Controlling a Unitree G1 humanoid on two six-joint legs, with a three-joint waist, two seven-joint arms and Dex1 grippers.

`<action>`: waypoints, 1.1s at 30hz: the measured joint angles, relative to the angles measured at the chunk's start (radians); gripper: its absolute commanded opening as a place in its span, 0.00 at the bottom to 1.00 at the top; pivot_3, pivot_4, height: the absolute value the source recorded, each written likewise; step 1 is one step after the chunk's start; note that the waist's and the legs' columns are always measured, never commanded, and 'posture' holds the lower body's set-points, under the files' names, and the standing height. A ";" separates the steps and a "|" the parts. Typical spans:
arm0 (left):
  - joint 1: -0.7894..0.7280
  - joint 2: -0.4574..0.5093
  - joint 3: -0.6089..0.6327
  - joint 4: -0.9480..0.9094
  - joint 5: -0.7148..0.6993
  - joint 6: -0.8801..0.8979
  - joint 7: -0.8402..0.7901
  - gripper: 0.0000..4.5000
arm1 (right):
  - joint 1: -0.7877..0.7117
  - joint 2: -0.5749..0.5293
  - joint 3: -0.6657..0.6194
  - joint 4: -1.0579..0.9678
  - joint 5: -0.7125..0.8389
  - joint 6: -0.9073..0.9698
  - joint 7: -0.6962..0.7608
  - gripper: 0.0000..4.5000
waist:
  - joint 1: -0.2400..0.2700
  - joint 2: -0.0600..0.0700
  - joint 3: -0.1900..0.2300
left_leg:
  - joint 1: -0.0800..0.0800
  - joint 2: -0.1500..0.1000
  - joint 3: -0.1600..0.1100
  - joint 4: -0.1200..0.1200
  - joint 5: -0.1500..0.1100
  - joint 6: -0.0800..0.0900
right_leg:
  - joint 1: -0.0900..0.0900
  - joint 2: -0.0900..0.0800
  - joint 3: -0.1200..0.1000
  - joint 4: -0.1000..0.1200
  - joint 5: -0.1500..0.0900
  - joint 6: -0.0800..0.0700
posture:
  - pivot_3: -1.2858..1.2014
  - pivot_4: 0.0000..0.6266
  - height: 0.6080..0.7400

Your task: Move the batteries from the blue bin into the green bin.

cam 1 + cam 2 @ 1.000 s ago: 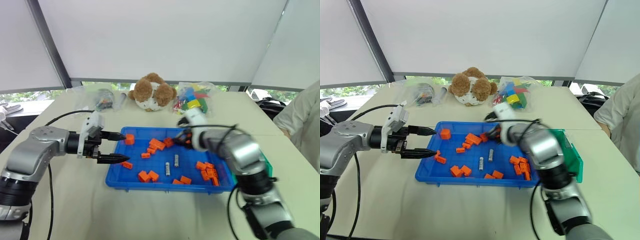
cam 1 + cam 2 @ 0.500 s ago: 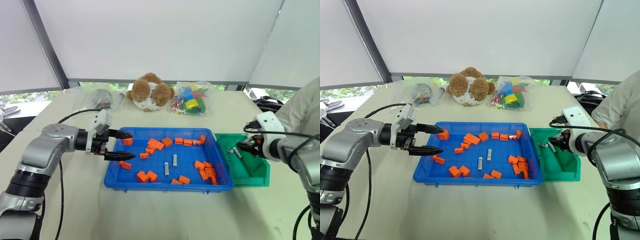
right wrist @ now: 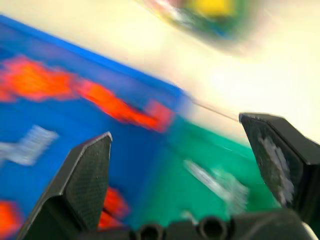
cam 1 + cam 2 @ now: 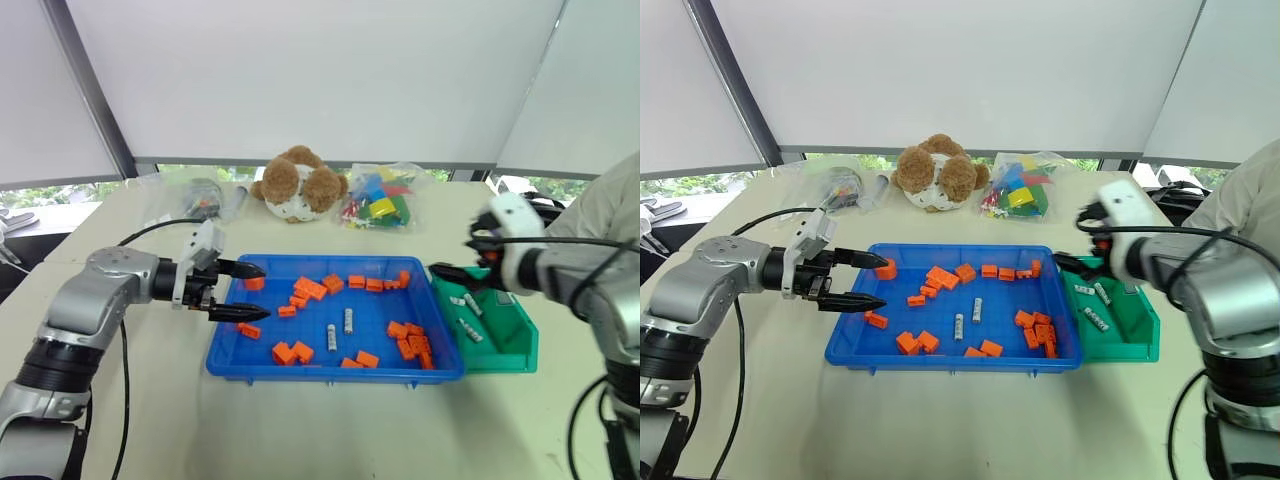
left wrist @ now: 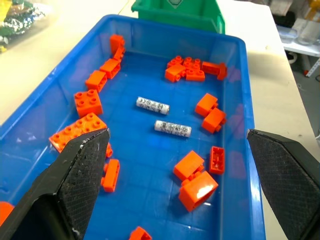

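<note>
Silver-grey printed batteries, finger-short

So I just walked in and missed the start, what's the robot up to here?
It is sorting batteries out of the blue bin of orange blocks into the green bin. Three batteries already lie in the green bin, and two batteries are left in the blue one. The right gripper hangs open and empty over the green bin's far-left edge. The left gripper hovers open at the blue bin's far-left end, holding nothing.
</note>
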 measured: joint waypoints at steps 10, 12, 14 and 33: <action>0.003 0.000 0.001 -0.026 -0.001 0.007 0.019 1.00 | -0.002 0.240 0.317 0.037 0.040 -0.020 -0.012 0.99 | 0.008 0.000 0.000 | -0.001 -0.001 0.000 0.001 0.000 0.000 | 0.000 -0.001 0.000 0.000 0.000 0.000 | 0.52 0.24 0.95; 0.010 0.008 0.002 -0.036 -0.002 0.012 0.021 1.00 | -0.002 0.253 0.329 0.047 0.039 -0.027 -0.016 0.99 | 0.006 0.000 0.000 | -0.001 -0.001 0.000 0.001 0.000 0.000 | 0.000 -0.001 -0.001 0.000 0.000 0.000 | 0.52 0.24 0.95; 0.028 0.017 0.007 -0.046 -0.003 0.022 0.025 1.00 | -0.002 0.268 0.344 0.048 0.039 -0.028 -0.020 0.99 | 0.003 0.000 0.000 | -0.001 -0.001 0.000 0.001 0.000 0.000 | 0.000 -0.001 -0.001 0.001 0.000 0.000 | 0.52 0.24 0.95; 0.050 0.018 0.024 -0.079 -0.004 0.027 0.059 1.00 | -0.016 0.373 0.410 0.214 -0.032 -0.024 -0.121 0.99 | 0.003 0.000 0.000 | -0.001 -0.001 0.000 0.001 0.000 0.000 | 0.000 -0.001 -0.001 0.001 0.000 0.000 | 0.52 0.24 0.95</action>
